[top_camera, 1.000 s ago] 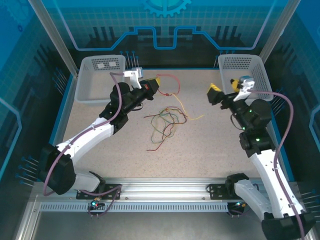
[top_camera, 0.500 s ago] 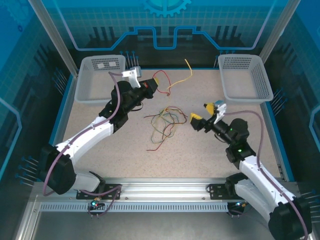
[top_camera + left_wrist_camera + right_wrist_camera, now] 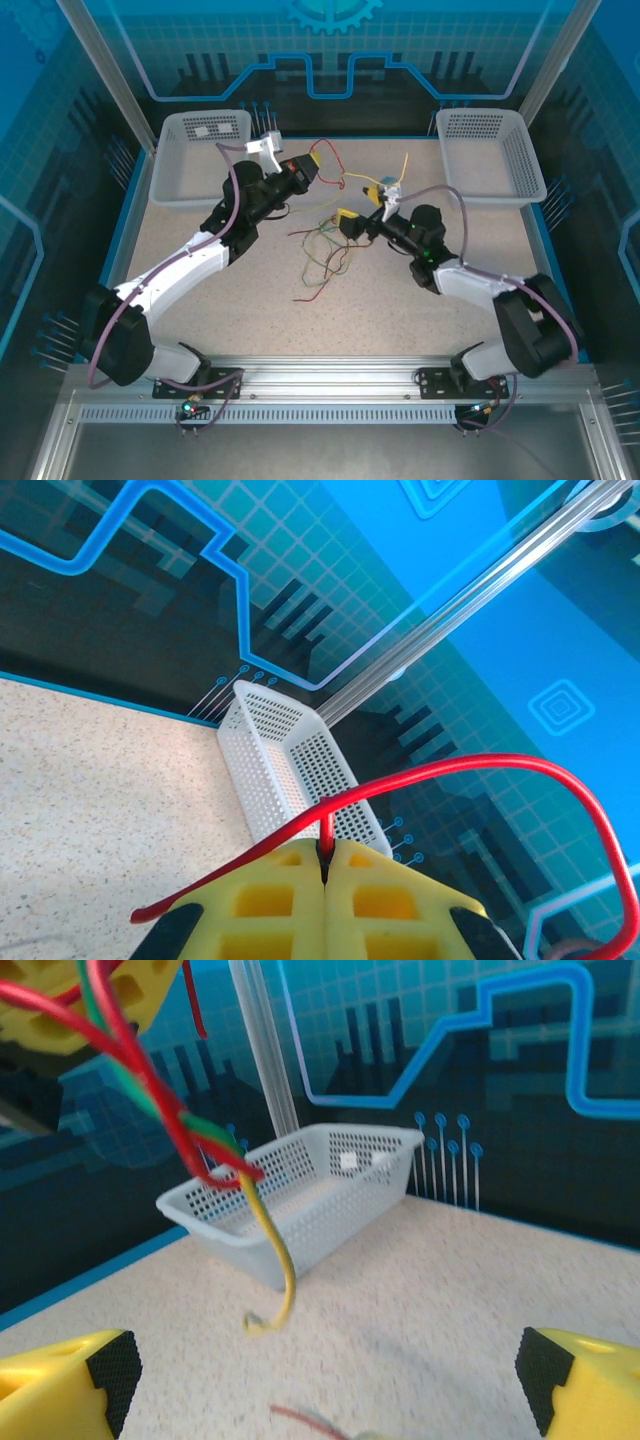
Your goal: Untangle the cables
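Ok so the big change over the last second: the right arm swings all the way over from the basket (image 3: 515,165) in the far-right corner of the counter (image 3: 190,235) to the middle. The right pincer (image 3: 347,222) now sits wide open, holding nothing, just beside the strands hanging off the left one.

The left pincer (image 3: 312,172) is clamped on the red cable (image 3: 325,148) and holds it up off the counter toward the far edge. Its wrist view shows the wire pinched right between the tips. The yellow cable (image 3: 404,165) has whipped around too and now sticks up by the right wrist.

The rest of the cables (image 3: 325,250) lie in a loose heap mid-counter. From the right wrist, the red, green and yellow strands hang twisted together just ahead of the open fingers (image 3: 65,1380).

My guess: it's lining up to grab one strand and pull it away from the red.
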Available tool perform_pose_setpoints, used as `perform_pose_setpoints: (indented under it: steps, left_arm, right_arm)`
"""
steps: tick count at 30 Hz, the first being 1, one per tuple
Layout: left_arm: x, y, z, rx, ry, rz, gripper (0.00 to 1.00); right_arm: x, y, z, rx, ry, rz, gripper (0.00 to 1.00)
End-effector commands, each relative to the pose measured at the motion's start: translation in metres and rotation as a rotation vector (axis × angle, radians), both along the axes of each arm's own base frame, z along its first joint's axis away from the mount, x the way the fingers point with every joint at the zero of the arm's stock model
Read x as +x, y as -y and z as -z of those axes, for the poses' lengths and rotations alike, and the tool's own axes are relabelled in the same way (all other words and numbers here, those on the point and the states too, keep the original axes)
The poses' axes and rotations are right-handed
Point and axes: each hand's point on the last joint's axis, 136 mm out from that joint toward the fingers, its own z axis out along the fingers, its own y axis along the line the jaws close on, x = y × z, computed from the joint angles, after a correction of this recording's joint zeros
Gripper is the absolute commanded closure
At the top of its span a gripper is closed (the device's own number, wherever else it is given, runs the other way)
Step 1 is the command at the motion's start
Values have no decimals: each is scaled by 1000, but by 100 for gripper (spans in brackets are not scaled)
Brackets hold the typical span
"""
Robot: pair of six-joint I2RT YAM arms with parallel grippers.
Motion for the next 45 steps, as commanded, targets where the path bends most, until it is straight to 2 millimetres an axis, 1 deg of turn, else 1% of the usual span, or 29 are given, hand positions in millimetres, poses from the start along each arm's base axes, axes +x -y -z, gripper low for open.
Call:
perform_pose_setpoints:
  steps: [1, 3, 6, 7, 8, 9, 10, 11, 12, 13, 14, 17, 20, 22, 24, 26, 29, 32, 34, 37, 38, 43, 45]
  left_arm:
    - [-4, 6, -10, -45, 31, 32, 100]
    - [-5, 6, -9, -49, 31, 35, 100]
    - [-7, 6, -8, -63, 29, 39, 100]
    - [-7, 5, -8, -66, 31, 40, 100]
    - [-8, 6, -8, -66, 32, 42, 100]
    - [-8, 5, -7, -64, 32, 38, 100]
    - [-9, 3, -6, -57, 28, 28, 100]
    - [-9, 0, -6, -50, 32, 16, 100]
    - [-10, -5, -6, -41, 35, -1, 100]
    - [-10, -11, -4, -28, 33, -26, 100]
    - [-11, -17, -3, -18, 37, -48, 100]
    - [-8, -45, 0, 4, 31, -116, 100]
    - [-5, -82, 5, 0, 14, -194, 100]
    - [-6, -107, 7, 25, 15, -254, 100]
    - [-8, -126, 12, 72, 7, -305, 100]
    - [-11, -138, 13, 118, 9, -342, 100]
    - [-15, -153, 17, 158, 1, -384, 100]
    - [-19, -169, 19, 150, -8, -422, 100]
    - [-22, -176, 19, 151, -5, -439, 100]
    - [-26, -186, 21, 159, -9, -465, 100]
    - [-26, -189, 21, 159, -10, -471, 100]
    - [-28, -195, 23, 177, -21, -493, 100]
    - [-29, -206, 25, 181, -30, -530, 100]
  right_arm:
    - [11, -14, -25, 95, 105, -15, 0]
    - [23, -17, -28, 136, 113, 8, 0]
    - [41, -25, -25, 112, 132, 67, 1]
    - [45, -27, -26, 106, 143, 77, 6]
    - [48, -29, -26, 99, 147, 74, 12]
    - [51, -31, -24, 89, 142, 74, 26]
    - [52, -32, -23, 81, 132, 76, 43]
    - [51, -33, -22, 70, 128, 73, 55]
    - [48, -35, -22, 52, 128, 72, 71]
    - [45, -36, -20, 26, 126, 76, 96]
    - [42, -36, -19, 1, 124, 83, 100]
    - [33, -35, -11, -74, 87, 75, 100]
    - [27, -27, 1, -160, 10, 88, 100]
    - [21, -18, 5, -208, -35, 103, 100]
    - [19, -5, 6, -229, -82, 135, 100]
    - [19, 9, 5, -233, -134, 159, 100]
    - [15, 25, -2, -263, -158, 178, 100]
    - [12, 48, 9, -338, -211, 233, 100]
    - [11, 61, 7, -369, -206, 265, 100]
    - [7, 78, -2, -383, -180, 319, 100]
    - [4, 82, -3, -378, -177, 316, 100]
    - [-6, 102, -22, -354, -151, 371, 100]
    - [-11, 113, -29, -345, -145, 405, 100]
